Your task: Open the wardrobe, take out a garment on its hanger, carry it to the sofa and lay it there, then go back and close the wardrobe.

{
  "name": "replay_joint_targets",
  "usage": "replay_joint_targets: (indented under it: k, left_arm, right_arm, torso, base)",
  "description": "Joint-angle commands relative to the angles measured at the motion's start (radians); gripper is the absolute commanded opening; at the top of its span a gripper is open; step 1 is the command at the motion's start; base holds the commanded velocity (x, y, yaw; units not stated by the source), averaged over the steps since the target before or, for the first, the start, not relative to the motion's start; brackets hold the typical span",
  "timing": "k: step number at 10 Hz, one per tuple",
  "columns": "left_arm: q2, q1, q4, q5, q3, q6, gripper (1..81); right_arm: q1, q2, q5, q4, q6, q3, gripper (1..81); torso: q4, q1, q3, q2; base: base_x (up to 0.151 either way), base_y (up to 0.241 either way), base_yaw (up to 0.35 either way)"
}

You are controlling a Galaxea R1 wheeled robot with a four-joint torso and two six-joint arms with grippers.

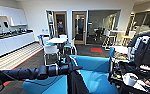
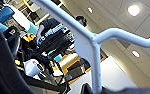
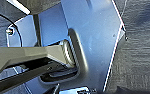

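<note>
The left arm (image 1: 28, 73) lies nearest, a long dark limb reaching in from the left across the lower part of the head view. At its end the left gripper (image 1: 66, 67) sits over the front of the sofa, and the garment (image 1: 76, 83) hangs straight down from it as a black fall of cloth in front of the seat. Its fingers are nearly closed, though the head view shows only a dark lump there.

The sofa (image 1: 96, 75) is the largest thing, bright turquoise, its low back curving round behind the gripper and its wide seat open to the right of the hanging shirt. In the left wrist view the hanger (image 2: 91, 45) shows close up, a thin pale bar with a stem running down from its middle, and the black cloth (image 2: 3, 67) darkens one side.

To the right of the sofa stands a cluttered dark cart (image 1: 131, 77) with a person (image 1: 146, 47) in dark clothes just behind it. Beyond the sofa are a white desk (image 1: 57, 40) with white chairs (image 1: 50, 50) round it, a long white counter (image 1: 11, 42) along the left wall, and a small red mat (image 1: 96, 50) on the dark floor.

The right wrist view shows grey carpet (image 3: 138, 50) beside pale robot panels; the right fingers are open.
</note>
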State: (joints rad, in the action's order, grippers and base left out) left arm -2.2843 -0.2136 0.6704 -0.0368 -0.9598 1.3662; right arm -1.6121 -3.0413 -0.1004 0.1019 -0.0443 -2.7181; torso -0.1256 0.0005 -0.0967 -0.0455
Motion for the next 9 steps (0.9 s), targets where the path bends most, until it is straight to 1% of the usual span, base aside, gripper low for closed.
replay_joint_targets:
  k: [1,7,9]
  left_arm:
    - [0.009,0.148,0.029,-0.028,0.029,-0.021,1.0]
    - [0.008,0.142,0.035,-0.034,0.029,-0.021,1.0]
    - [0.009,0.142,0.035,-0.037,0.029,-0.021,1.0]
  right_arm:
    - [0.033,-0.001,0.061,-0.007,0.007,0.000,81.1]
    - [0.031,-0.001,0.061,-0.007,0.007,0.000,81.1]
    - [0.031,-0.001,0.061,-0.008,0.007,0.000,81.1]
  torso:
    - [0.000,0.000,0.000,0.000]
    - [0.000,0.000,0.000,0.000]
    - [0.000,0.000,0.000,0.000]
  base:
    - [0.000,0.000,0.000]
    - [0.000,0.000,0.000]
    - [0.084,0.000,0.000]
